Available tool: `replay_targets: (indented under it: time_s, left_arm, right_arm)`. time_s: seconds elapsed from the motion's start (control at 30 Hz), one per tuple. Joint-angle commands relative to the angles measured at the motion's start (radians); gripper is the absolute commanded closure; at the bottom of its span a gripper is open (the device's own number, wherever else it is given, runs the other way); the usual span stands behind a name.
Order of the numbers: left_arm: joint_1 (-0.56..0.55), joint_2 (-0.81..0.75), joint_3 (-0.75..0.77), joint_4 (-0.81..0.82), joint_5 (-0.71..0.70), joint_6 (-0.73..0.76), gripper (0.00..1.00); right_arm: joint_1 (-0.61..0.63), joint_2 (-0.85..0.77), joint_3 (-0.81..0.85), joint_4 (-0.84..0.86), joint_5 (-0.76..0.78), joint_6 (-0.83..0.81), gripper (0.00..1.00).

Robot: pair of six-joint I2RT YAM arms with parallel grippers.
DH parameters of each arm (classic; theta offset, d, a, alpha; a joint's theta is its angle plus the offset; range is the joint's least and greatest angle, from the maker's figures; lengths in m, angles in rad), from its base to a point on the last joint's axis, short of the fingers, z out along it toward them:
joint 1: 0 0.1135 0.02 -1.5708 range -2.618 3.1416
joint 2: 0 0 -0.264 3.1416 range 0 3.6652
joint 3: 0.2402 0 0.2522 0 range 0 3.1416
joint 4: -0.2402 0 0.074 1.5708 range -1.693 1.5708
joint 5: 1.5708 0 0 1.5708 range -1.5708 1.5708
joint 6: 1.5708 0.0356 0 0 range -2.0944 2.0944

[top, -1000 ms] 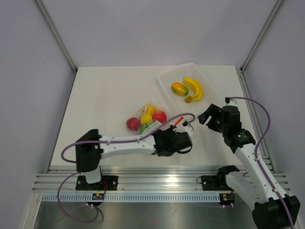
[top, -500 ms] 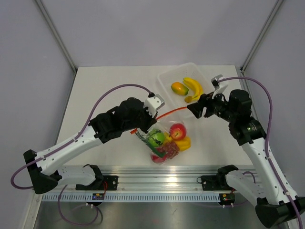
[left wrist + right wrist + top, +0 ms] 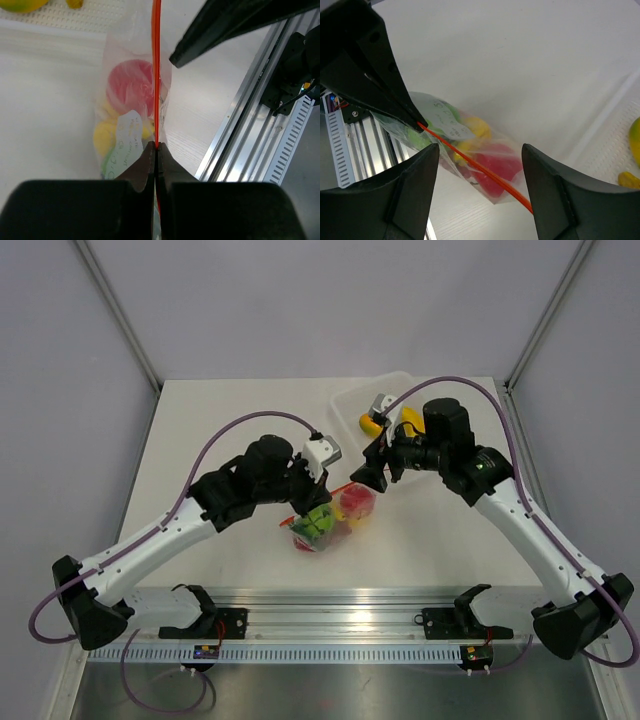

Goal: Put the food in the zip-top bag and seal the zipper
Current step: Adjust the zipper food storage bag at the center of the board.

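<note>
The clear zip-top bag [image 3: 322, 523] hangs from my left gripper [image 3: 303, 502], with a red fruit [image 3: 132, 85], yellow pieces [image 3: 106, 138] and green pieces [image 3: 420, 139] inside. In the left wrist view my left gripper [image 3: 156, 147] is shut on the orange-red zipper [image 3: 156, 75]. My right gripper [image 3: 366, 472] is open just right of the bag. In the right wrist view the zipper [image 3: 485, 172] runs slanting between the open fingers of my right gripper [image 3: 481, 146], from the left gripper's tip to the right finger. A banana [image 3: 412, 425] lies in the tray.
The translucent white tray [image 3: 345, 400] stands at the back right, partly hidden by my right arm; its ribbed floor shows in the right wrist view [image 3: 620, 117]. The metal rail [image 3: 330, 620] runs along the table's near edge, in front of the hanging bag.
The left arm has lifted the bag off the table and now holds it by the zipper. The right gripper has moved left along the zipper, close to the left gripper.
</note>
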Motion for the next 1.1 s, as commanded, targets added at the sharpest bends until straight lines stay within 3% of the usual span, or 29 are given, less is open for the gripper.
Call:
replay_targets:
  time_s: [0.0,0.53,0.67,0.77,0.83,0.87,0.9,0.93,1.0,1.07]
  left_arm:
    - [0.026,-0.026,-0.002,0.095,0.101,0.011,1.0]
    - [0.08,-0.01,-0.007,0.11,0.197,0.038,1.0]
    - [0.084,-0.01,-0.007,0.11,0.207,0.037,1.0]
    - [0.09,-0.016,-0.012,0.112,0.21,0.038,1.0]
    - [0.092,-0.018,-0.015,0.112,0.215,0.04,1.0]
    - [0.093,-0.02,-0.015,0.112,0.215,0.04,1.0]
    - [0.095,-0.02,-0.015,0.112,0.215,0.041,1.0]
    - [0.095,-0.02,-0.016,0.112,0.215,0.038,1.0]
    - [0.096,-0.02,-0.015,0.112,0.215,0.038,1.0]
    - [0.098,-0.023,-0.001,0.104,0.21,0.037,1.0]
  right_arm:
    - [0.021,-0.008,-0.007,-0.015,-0.07,-0.083,0.25]
    - [0.101,0.087,0.012,-0.087,-0.085,-0.194,0.26]
    - [0.112,0.11,-0.001,-0.076,-0.088,-0.191,0.31]
    - [0.113,0.122,-0.014,-0.069,-0.077,-0.189,0.41]
    - [0.113,0.13,-0.016,-0.061,-0.071,-0.181,0.52]
    - [0.113,0.13,-0.016,-0.055,-0.071,-0.174,0.62]
    - [0.113,0.13,-0.018,-0.047,-0.074,-0.172,0.62]
    - [0.113,0.125,-0.018,-0.039,-0.076,-0.169,0.8]
    - [0.113,0.115,-0.021,-0.017,-0.071,-0.154,0.99]
    - [0.115,0.095,-0.015,-0.004,-0.073,-0.139,1.0]
